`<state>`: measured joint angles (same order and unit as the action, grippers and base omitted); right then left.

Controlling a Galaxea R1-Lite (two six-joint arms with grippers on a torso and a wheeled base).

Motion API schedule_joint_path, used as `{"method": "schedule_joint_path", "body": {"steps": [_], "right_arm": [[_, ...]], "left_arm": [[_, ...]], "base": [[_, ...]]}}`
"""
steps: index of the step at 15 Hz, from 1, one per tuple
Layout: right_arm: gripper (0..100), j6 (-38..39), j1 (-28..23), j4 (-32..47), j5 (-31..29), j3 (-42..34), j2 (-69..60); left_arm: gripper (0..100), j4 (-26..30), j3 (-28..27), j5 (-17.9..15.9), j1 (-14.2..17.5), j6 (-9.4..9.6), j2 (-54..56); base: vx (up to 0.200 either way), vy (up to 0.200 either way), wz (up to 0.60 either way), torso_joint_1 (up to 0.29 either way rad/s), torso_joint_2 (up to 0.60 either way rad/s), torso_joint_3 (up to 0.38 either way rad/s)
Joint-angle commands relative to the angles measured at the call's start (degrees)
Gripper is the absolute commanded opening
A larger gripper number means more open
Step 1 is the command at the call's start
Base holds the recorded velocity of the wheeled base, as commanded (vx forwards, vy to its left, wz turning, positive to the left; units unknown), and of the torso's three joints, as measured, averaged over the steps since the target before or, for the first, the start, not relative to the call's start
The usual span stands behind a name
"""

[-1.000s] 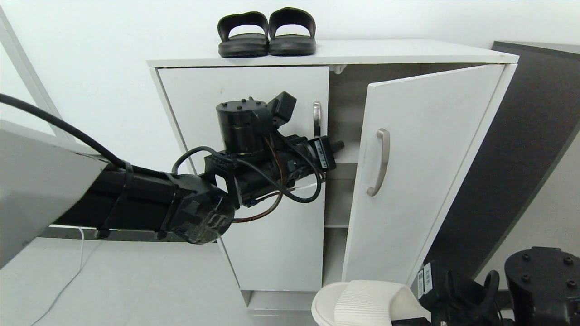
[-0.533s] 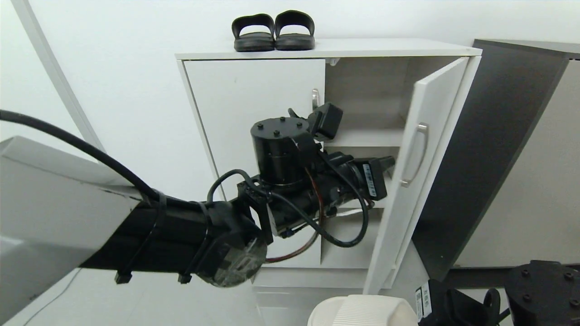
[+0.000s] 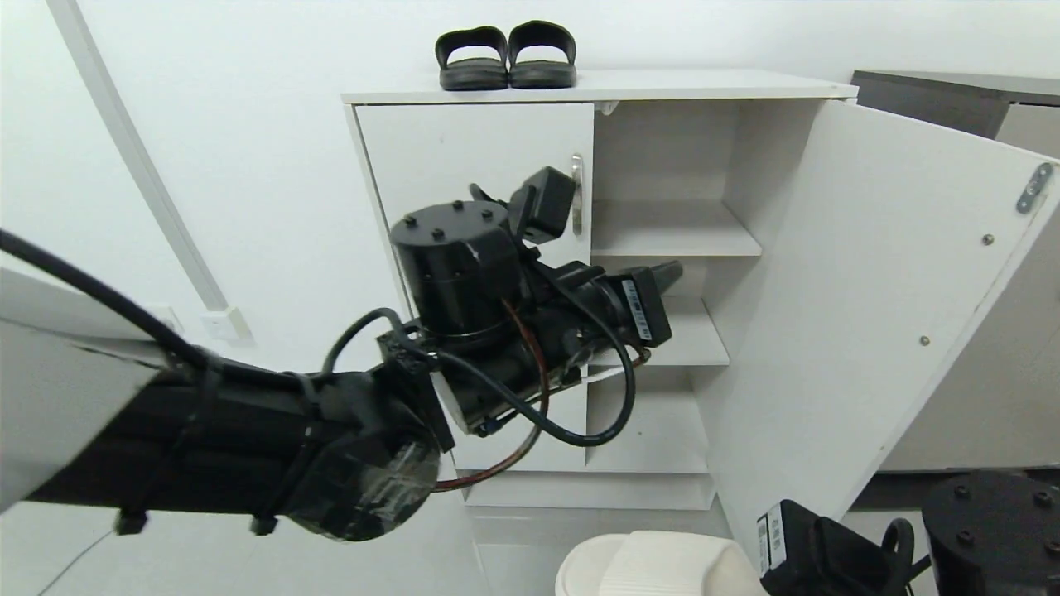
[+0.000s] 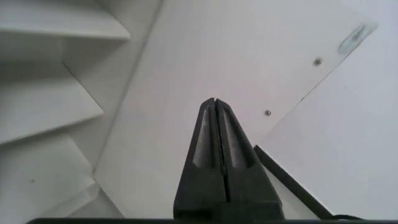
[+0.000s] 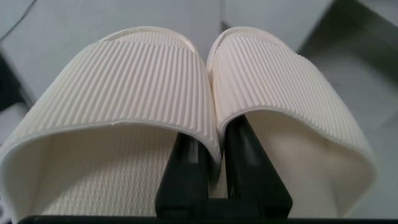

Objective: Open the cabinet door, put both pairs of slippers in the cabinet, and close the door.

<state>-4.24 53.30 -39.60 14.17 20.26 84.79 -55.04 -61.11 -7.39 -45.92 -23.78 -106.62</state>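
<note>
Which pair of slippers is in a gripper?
The cream pair, clamped by the right gripper; the black pair sits on the cabinet top.

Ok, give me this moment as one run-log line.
right door: wide open | left gripper: shut, by shelves | right gripper: shut on white slippers | black slippers: on cabinet top | stage: loading pending

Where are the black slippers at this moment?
In the head view, the black slippers stand side by side on top of the cabinet, toward its left end, above the closed left door.
</note>
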Motion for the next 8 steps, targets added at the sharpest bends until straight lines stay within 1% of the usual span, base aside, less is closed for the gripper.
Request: {"method": "schedule_joint_path", "body": {"steps": [1,2,3,4,5,6,7,8], "right_arm": [[0,0.0,-1.8,0.0,-1.3,0.7,0.3],[0,0.0,-2.3,0.0,-2.8,1.3,0.4],[0,0.2,-3.6,0.0,-6.3,2.1,1.3],[0,1.2,-4.8,0.0,-9.7,2.9,2.5],[0,3.2,-5.0,-0.5,-13.5,3.9,3.2],[0,7.1,-5.0,-0.8,-16.7,6.3,4.2],[0,9.3,-5.0,-0.8,-18.7,7.7,5.1],[0,11.7,-5.1,-0.7,-24.4,10.3,8.4]], "left_arm": [[0,1.3,5.0,0.1,5.1,-0.03,10.0],[0,3.1,7.3,0.1,6.8,-0.03,13.6],[0,7.2,11.9,0.1,9.8,-0.03,20.8],[0,10.7,15.1,0.1,12.1,0.14,26.9],[0,14.4,17.8,0.1,14.6,1.02,33.0],[0,19.9,19.7,0.1,18.1,2.25,39.3],[0,23.9,21.0,0.1,20.1,3.22,43.4],[0,32.9,23.5,1.1,23.0,6.56,52.6]], "base": [[0.000,0.000,0.00,0.000,0.00,0.000],[0.000,0.000,0.00,0.000,0.00,0.000],[0.000,0.000,0.00,0.000,0.00,0.000],[0.000,0.000,0.00,0.000,0.00,0.000],[0.000,0.000,0.00,0.000,0.00,0.000],[0.000,0.000,0.00,0.000,0.00,0.000],[0.000,0.000,0.00,0.000,0.00,0.000],[0.000,0.000,0.00,0.000,0.00,0.000]]}}
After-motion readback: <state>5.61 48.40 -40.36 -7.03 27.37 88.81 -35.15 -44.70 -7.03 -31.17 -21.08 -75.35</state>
